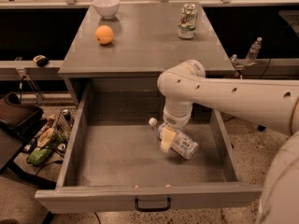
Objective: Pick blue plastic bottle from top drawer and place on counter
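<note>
The blue plastic bottle [180,143] lies on its side on the floor of the open top drawer [117,157], right of the middle, with its white cap pointing back left. My gripper [168,140] reaches down from the white arm [224,94] and sits right on the bottle's middle, with a yellowish part across the label. The bottle rests on the drawer floor. The counter [140,41] is the grey top just behind the drawer.
On the counter stand a white bowl [105,6] at the back left, an orange [104,34] in front of it, and a green-and-white soda can [187,21] at the back right. A small clear bottle [252,50] stands far right. Clutter lies on the floor at left [44,143].
</note>
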Controlling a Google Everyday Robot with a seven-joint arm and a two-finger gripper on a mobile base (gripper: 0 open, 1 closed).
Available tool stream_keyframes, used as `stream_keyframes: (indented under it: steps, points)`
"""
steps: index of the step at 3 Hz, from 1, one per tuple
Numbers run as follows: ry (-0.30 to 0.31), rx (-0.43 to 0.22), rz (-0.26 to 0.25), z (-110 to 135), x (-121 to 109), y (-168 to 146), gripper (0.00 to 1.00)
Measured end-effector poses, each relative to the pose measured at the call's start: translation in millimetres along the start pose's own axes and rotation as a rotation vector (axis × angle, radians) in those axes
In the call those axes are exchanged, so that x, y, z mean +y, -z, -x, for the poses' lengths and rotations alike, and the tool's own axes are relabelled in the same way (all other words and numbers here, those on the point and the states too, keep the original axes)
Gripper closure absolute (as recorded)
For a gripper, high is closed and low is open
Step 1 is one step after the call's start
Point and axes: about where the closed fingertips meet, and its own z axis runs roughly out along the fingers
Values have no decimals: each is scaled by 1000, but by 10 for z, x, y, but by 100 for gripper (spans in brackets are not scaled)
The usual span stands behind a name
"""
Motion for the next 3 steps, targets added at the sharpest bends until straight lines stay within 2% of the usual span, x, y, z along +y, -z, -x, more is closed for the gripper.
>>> stream_keyframes:
  steps: [1,3]
  points:
    - [-12,4,69,59,124,-142,43]
    - [-13,4,73,60,134,-151,89]
